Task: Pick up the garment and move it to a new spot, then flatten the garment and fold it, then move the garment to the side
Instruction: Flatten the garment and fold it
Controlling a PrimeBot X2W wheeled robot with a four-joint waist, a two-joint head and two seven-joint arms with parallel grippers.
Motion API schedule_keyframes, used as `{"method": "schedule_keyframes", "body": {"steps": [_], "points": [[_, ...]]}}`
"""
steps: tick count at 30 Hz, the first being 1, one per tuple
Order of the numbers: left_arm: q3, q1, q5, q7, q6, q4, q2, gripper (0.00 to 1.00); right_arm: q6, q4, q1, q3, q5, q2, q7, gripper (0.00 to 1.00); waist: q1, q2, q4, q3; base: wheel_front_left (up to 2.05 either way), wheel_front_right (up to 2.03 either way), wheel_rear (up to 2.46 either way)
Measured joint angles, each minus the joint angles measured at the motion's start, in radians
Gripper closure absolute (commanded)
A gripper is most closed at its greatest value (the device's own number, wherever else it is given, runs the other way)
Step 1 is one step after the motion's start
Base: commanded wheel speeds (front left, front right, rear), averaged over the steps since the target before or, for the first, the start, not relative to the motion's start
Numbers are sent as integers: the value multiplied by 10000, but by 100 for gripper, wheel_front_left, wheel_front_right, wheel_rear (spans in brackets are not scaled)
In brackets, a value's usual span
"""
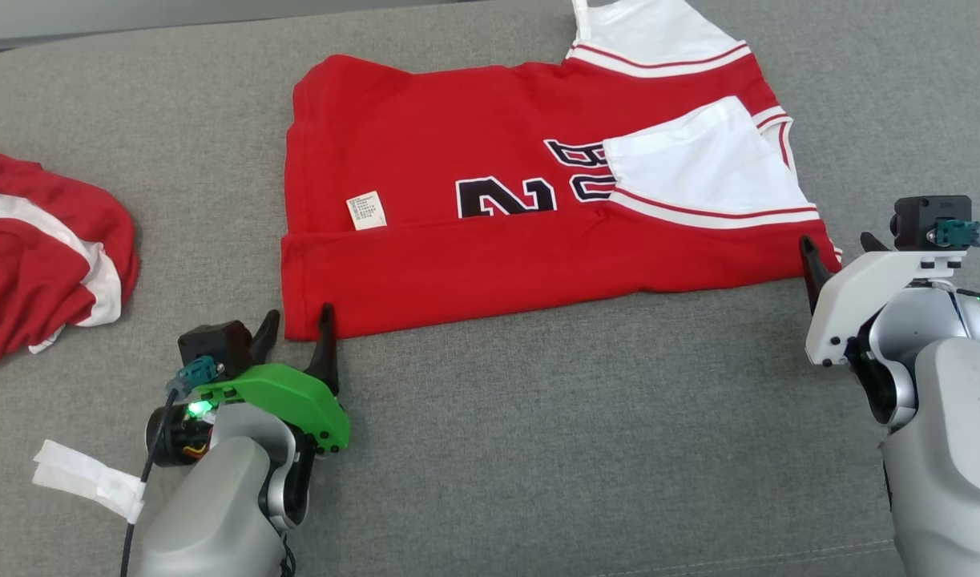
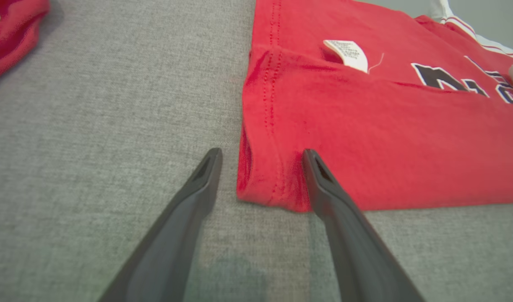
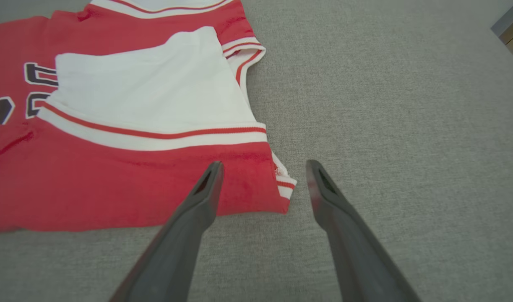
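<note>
The jersey (image 1: 498, 264) lies spread on the grey upholstery (image 1: 538, 449), hem to the robot's left and shoulders to its right. Its near edge is already turned over in a long band. The left end effector (image 2: 262, 152) sits at the near hem corner with its fingers apart. One finger rests on the upholstery and the other against the red cloth, clamping nothing. The right end effector (image 3: 264, 164) straddles the near shoulder corner in the same way, fingers apart and empty.

I judge the step in hand to be the folding, with one lengthwise fold laid and more to come. To do it well, both ends should be pinched through all layers of the band, so the lower layer does not slip out. They should be lifted together and carried level, so the crease stays straight. The white panel (image 1: 698, 160) lies turned over the lettering. The care tag (image 1: 366, 210) stands up from the cloth. Both are best smoothed or covered, not dragged.

A second red garment (image 1: 49, 248) lies bunched well apart on the left side. That space is taken if the jersey is later set aside there. A white strip (image 1: 89, 477) lies beside the left arm, clear of the cloth.
</note>
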Motion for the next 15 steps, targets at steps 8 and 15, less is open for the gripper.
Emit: {"method": "schedule_keyframes", "body": {"steps": [8,15], "points": [[-245,-588,207,153,-31,502,-40,0,0,1386,-686,-261,-648,280,2,0,0,0,-22,529,0,0,0],[-88,-827,-313,932,-357,884,-201,100,0,2082,-1061,-374,-593,470,-73,100,0,1,-34,610,0,0,0]]}}
